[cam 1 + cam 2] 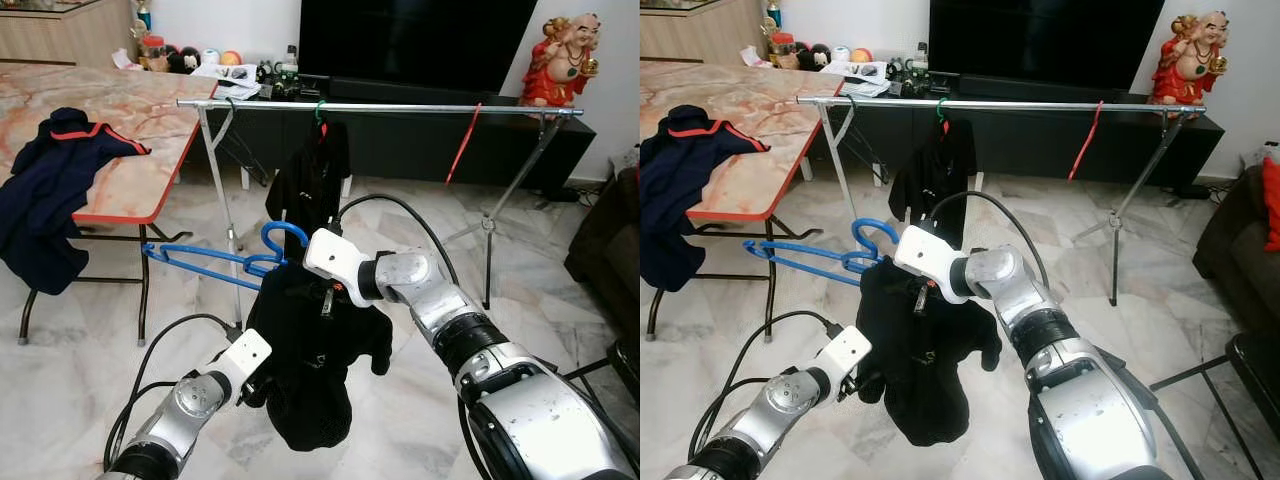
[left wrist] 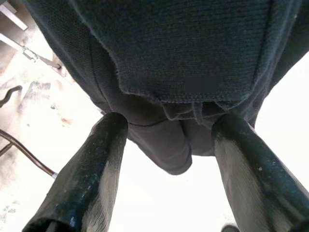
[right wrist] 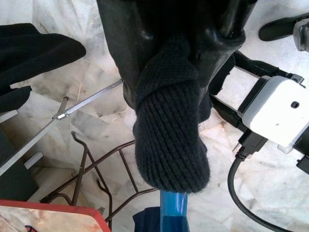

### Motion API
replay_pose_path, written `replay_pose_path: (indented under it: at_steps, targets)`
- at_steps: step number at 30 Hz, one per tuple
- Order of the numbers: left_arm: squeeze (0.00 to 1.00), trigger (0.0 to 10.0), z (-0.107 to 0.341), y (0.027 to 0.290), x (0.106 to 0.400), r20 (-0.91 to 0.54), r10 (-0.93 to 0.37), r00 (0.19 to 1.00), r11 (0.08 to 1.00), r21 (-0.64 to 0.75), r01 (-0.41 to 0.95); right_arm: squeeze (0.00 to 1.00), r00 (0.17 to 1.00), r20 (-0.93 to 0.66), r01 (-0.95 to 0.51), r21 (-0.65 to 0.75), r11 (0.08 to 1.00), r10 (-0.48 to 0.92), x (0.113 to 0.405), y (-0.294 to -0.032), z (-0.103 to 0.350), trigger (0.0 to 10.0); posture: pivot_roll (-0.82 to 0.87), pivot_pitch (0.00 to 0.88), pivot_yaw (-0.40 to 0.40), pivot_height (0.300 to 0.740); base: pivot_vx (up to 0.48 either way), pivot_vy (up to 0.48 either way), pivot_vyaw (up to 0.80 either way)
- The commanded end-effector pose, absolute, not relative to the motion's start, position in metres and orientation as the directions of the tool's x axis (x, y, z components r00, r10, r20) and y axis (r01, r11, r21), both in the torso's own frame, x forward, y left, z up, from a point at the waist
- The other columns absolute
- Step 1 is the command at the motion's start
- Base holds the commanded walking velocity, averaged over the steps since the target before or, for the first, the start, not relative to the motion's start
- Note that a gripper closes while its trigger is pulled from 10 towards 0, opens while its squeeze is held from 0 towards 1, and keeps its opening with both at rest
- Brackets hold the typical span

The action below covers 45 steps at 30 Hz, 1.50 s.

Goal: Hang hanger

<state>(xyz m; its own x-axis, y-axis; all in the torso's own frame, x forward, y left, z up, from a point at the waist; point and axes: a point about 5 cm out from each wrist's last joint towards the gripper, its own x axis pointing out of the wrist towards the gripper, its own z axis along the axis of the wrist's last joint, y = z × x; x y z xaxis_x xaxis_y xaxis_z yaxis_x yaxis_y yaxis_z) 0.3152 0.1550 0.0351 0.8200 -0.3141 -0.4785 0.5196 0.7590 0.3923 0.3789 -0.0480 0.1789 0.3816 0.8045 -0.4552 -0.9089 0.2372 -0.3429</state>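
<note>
Your right gripper (image 1: 325, 290) has its jaws clamped through knit cloth on the blue hanger (image 1: 235, 262), the rail (image 1: 380, 107) well beyond them; the left gripper (image 2: 166, 140), jaws open just beneath the black sweater (image 1: 315, 370), could snag it, dragging it off.

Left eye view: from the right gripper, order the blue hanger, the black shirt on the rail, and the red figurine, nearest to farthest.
From the right gripper:
1. blue hanger, right at the gripper, reaching out to the robot's left.
2. black shirt on the rail, just beyond, hanging mid-rail.
3. red figurine, far right, behind the rail's end.
</note>
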Motion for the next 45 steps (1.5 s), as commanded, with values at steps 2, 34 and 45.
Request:
replay_pose_path:
  at_steps: [2, 34, 45]
  targets:
    - [0.0, 10.0, 0.04, 0.153, 0.321, -0.453, -0.293, 0.842, 0.763, 0.42, 0.491, 0.0, 0.393, -0.408, -0.893, -0.382, 0.237, 0.824, 0.382, -0.044, 0.197, 0.0, 0.13, 0.0, -0.108, 0.74, 0.0, 0.0, 0.0]
    - [0.0, 10.0, 0.04, 0.151, 0.324, -0.428, -0.249, 0.869, 0.814, 0.394, 0.428, 0.0, 0.401, -0.409, -0.892, -0.378, 0.248, 0.82, 0.382, -0.044, 0.195, 0.0, 0.13, 0.0, -0.113, 0.74, 0.0, 0.0, 0.0]
    - [0.0, 0.0, 0.04, 0.155, 0.326, -0.414, -0.2, 0.888, 0.841, 0.392, 0.373, 0.0, 0.397, -0.411, -0.893, -0.38, 0.242, 0.82, 0.382, -0.043, 0.194, 0.0, 0.13, 0.0, -0.112, 0.74, 0.0, 0.0, 0.0]
